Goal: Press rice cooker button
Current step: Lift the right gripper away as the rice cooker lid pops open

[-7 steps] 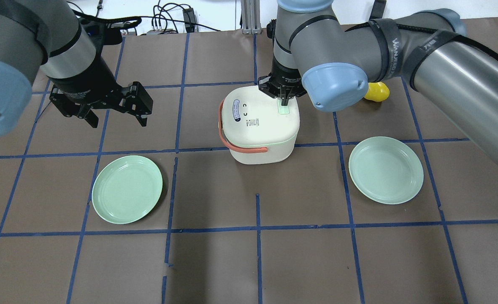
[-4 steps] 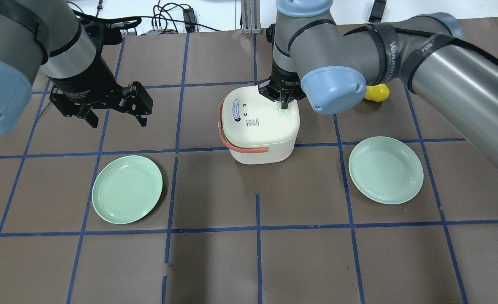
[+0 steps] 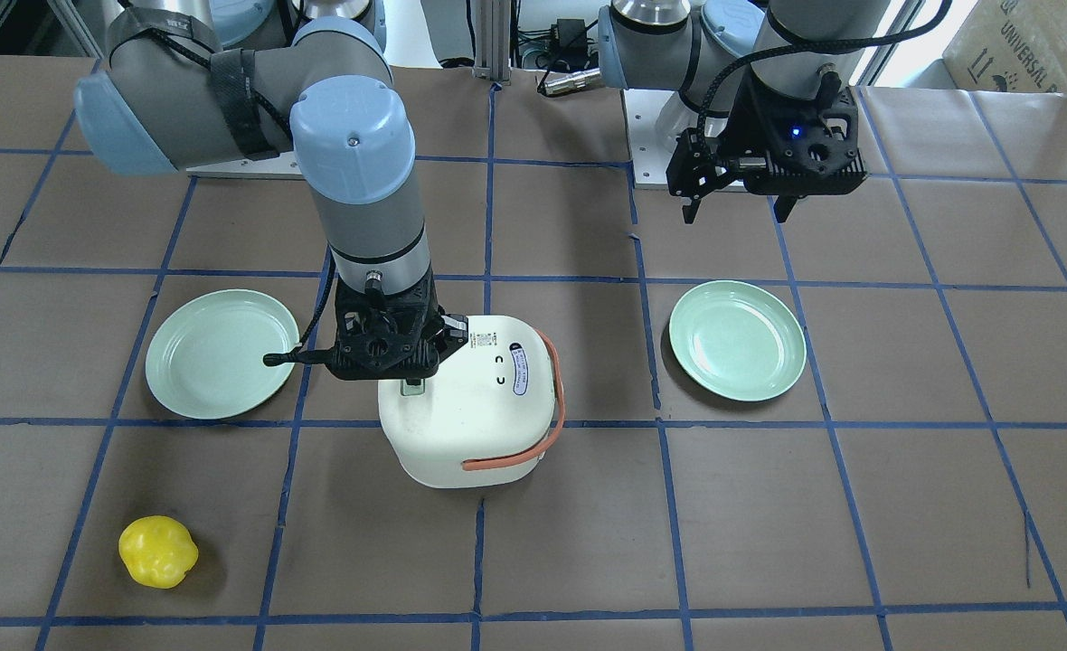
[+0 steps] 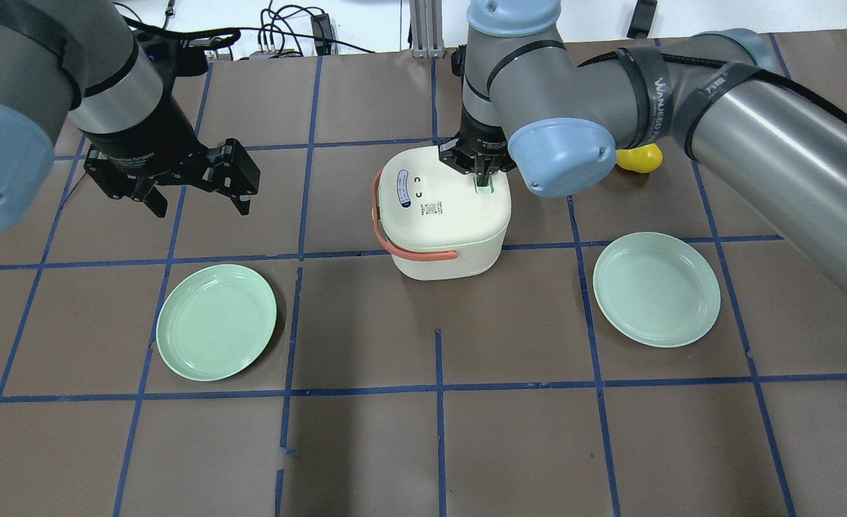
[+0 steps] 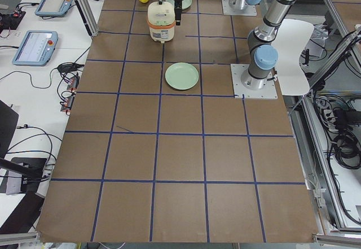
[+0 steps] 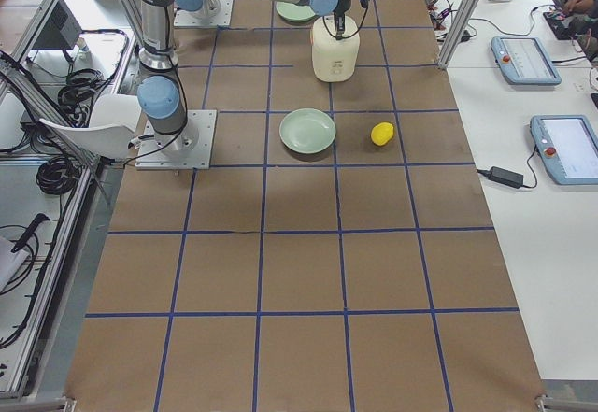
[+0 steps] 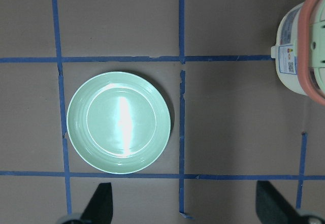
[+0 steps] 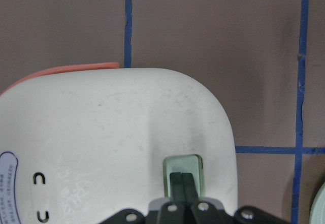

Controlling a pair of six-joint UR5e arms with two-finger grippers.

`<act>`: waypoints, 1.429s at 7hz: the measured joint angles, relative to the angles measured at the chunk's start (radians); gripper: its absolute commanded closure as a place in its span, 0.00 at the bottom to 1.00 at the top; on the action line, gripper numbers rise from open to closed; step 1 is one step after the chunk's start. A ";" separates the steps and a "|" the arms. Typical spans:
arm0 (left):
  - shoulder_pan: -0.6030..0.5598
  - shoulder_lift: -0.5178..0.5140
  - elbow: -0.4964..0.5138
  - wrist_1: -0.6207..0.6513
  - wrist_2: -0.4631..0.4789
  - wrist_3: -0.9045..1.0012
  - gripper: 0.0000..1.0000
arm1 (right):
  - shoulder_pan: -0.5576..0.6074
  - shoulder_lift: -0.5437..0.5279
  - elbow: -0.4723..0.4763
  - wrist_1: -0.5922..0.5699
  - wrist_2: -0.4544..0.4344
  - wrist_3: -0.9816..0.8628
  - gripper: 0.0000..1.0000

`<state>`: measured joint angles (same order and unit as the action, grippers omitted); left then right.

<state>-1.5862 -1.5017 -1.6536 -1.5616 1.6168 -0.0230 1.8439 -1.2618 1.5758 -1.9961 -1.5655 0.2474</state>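
Observation:
The white rice cooker (image 4: 445, 215) with an orange-red strap handle (image 4: 395, 244) stands mid-table, lid closed. It also shows in the front view (image 3: 470, 407) and the right wrist view (image 8: 117, 148). Its pale green button (image 8: 184, 167) sits on the lid's top near one edge. My right gripper (image 4: 482, 181) is shut, fingertips (image 8: 182, 181) together and down on the button (image 4: 484, 188). My left gripper (image 4: 197, 197) is open and empty, hovering well to the cooker's left, above a mint-green plate (image 7: 119, 122).
Two mint-green plates lie either side of the cooker (image 4: 217, 321) (image 4: 656, 289). A yellow toy pepper (image 3: 157, 551) lies beyond the cooker, by the right arm's elbow. Blue tape lines grid the brown table.
My right gripper has dropped slightly; its fingertips now press in the green recess. The left arm has not moved.

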 measured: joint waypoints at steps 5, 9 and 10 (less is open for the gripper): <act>0.000 0.000 0.000 0.000 0.000 0.000 0.00 | 0.000 -0.022 -0.040 0.034 0.017 -0.004 0.94; 0.000 0.000 0.000 0.000 0.000 0.000 0.00 | -0.065 -0.080 -0.143 0.204 0.029 -0.020 0.00; 0.000 0.000 0.000 0.000 0.000 0.000 0.00 | -0.090 -0.090 -0.161 0.218 0.029 -0.021 0.00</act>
<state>-1.5862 -1.5017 -1.6536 -1.5616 1.6168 -0.0230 1.7544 -1.3514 1.4152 -1.7781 -1.5367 0.2264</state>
